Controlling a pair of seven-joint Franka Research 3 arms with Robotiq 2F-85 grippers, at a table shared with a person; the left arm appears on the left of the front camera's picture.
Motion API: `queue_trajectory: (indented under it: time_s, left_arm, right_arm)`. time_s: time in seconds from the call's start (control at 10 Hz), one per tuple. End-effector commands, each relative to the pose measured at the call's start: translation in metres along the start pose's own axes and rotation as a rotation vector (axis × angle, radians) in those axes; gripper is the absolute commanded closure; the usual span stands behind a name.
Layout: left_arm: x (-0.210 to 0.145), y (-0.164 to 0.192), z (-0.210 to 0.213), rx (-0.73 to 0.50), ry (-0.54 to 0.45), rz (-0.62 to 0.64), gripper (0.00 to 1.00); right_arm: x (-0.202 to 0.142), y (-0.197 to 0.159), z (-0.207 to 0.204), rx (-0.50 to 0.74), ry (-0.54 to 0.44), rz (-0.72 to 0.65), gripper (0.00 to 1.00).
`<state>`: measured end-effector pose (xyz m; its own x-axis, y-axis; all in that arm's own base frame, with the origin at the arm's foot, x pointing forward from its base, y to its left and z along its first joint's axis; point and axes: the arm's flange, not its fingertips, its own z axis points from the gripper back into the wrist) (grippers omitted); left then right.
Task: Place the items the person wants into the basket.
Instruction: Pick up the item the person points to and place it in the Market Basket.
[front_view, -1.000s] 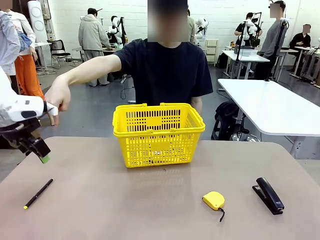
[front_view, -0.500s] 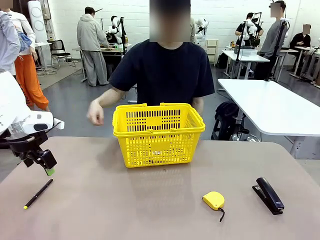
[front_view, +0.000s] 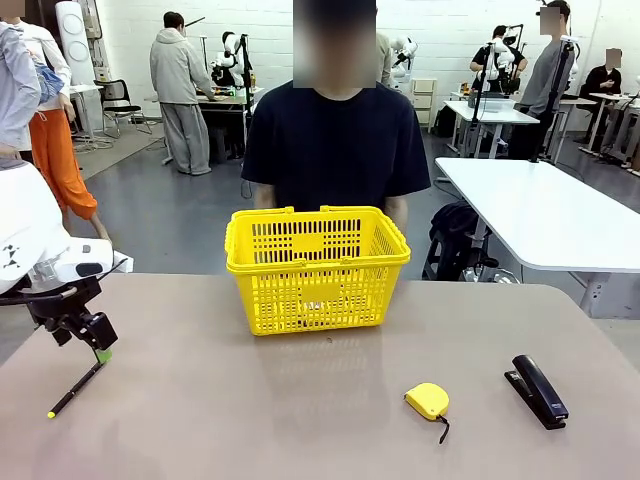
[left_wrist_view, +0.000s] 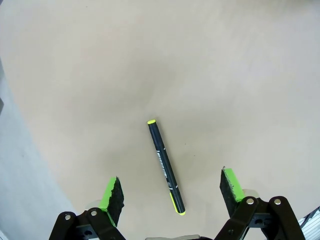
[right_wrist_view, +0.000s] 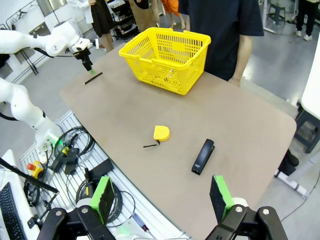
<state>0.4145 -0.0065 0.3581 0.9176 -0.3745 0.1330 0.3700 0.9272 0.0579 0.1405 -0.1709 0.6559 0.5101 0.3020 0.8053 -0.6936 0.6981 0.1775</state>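
Lowered, left gripper now straddles the pen, jaws wide.

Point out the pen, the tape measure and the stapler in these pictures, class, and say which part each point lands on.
pen (left_wrist_view: 165, 167), left wrist view: middle of the black barrel.
tape measure (front_view: 427, 400), front view: centre of the yellow case.
stapler (front_view: 537, 390), front view: middle of the black top arm.

1. The person no longer has an arm stretched out to the side; it's now down behind the basket.
2. The left gripper is lower now, right above the pen.
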Motion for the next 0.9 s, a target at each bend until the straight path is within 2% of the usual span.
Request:
queue_trajectory:
  time_s: [0.0,0.8]
  left_arm:
    - [-0.1,-0.03,-0.033,0.004,-0.027,0.007,0.0]
    - [-0.112,-0.027,-0.064,-0.028,0.003,0.004,0.0]
  right_arm:
    - [0.0,0.0,-0.001,0.008,-0.002,0.005,0.0]
    - [0.0,0.0,-0.001,0.008,-0.002,0.005,0.0]
